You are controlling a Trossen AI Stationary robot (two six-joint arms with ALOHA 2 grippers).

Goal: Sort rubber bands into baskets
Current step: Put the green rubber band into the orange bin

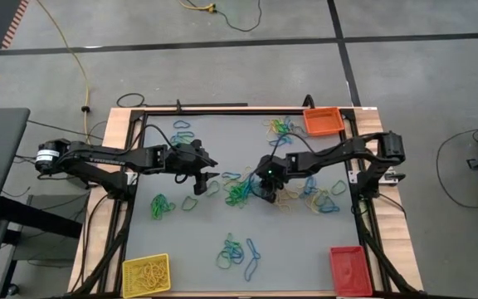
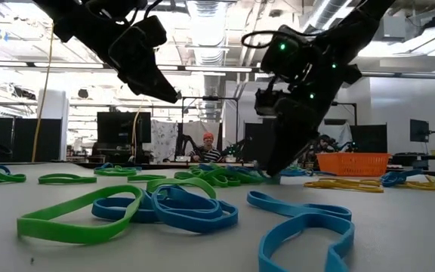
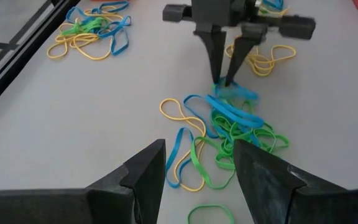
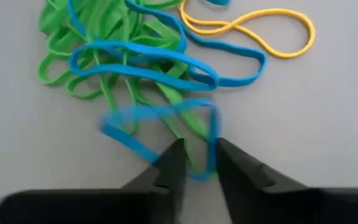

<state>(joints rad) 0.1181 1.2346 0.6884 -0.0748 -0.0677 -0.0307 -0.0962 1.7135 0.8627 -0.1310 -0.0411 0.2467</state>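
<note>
Right gripper (image 4: 196, 163) — narrow-gapped, over blue rubber band (image 4: 160, 127), central tangle

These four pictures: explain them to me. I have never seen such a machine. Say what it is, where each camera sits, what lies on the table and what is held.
Two dark robot arms work at a grey table. One picture looks straight down, one looks level across the tabletop, and two come from cameras on the wrists. Loose rubber bands in yellow, green and blue lie scattered in heaps. Three small baskets stand at the corners: yellow basket, orange basket, red basket. The right gripper is down on the middle heap, its fingers narrowly apart around a blue band; whether it grips yet I cannot tell. The left gripper hangs open nearby, holding nothing.
</note>
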